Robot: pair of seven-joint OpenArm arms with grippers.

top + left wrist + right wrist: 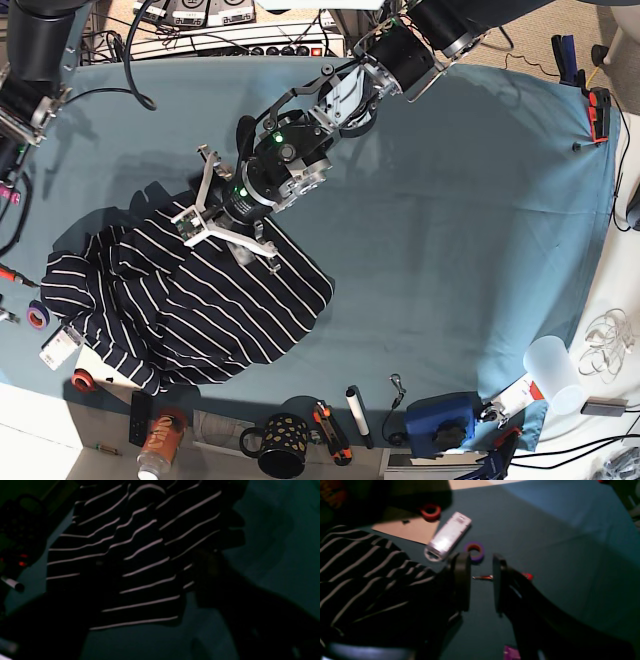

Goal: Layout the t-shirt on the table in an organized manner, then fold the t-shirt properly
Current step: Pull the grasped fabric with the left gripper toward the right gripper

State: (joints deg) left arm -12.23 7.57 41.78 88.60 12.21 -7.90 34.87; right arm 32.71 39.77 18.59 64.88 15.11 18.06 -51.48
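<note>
The dark striped t-shirt [190,300] lies bunched and crumpled on the left part of the teal table [450,220]. My left gripper [215,215] hovers at the shirt's upper edge, its white fingers spread open with nothing in them. In the left wrist view the striped t-shirt [140,555] fills the middle, with the dark fingers [220,585] on either side of it. My right gripper [481,585] is open just beside the t-shirt's [357,580] edge, with only table cloth and a small red-handled tool behind the gap. In the base view the right arm [25,80] runs off the left edge.
A purple tape roll [474,551], a white device [447,537], a red tape roll [430,512] and a cardboard piece [407,528] lie near the right gripper. Along the front edge stand a mug [280,445], a marker [357,415], a blue device [440,420] and a plastic cup [550,370].
</note>
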